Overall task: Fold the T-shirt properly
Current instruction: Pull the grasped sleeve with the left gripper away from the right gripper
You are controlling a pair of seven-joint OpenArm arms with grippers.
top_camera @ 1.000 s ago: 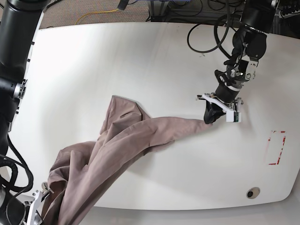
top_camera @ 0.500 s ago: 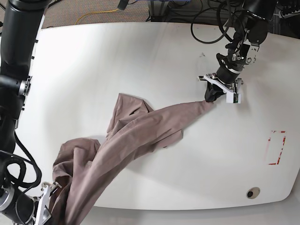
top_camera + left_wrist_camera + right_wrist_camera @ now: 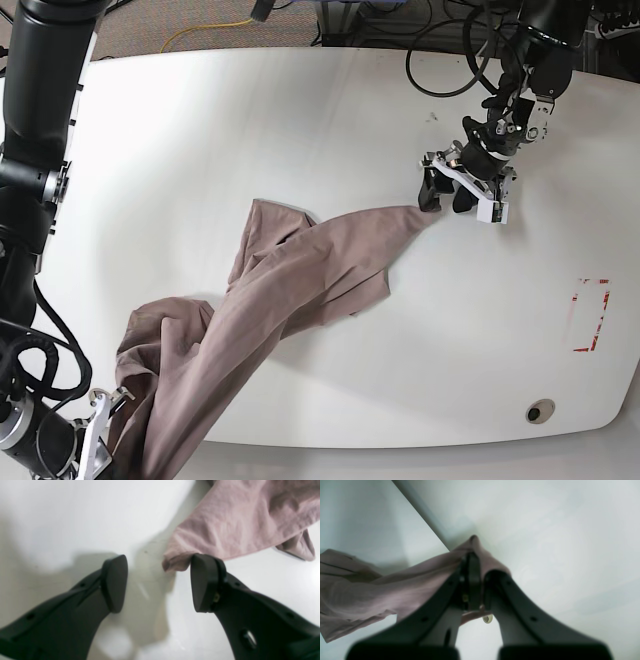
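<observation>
The left gripper (image 3: 158, 583) was partly open, one pad touching the T-shirt (image 3: 300, 290) corner. The right gripper (image 3: 480, 575) was clamped on its hem.

Both arms are matte black with thick round links. The left end effector (image 3: 447, 195) has black fingers with rounded pads (image 3: 113, 583), small screw holes, a white bracket and looping black cables. The right end effector (image 3: 477, 562) has matching black fingers.
</observation>
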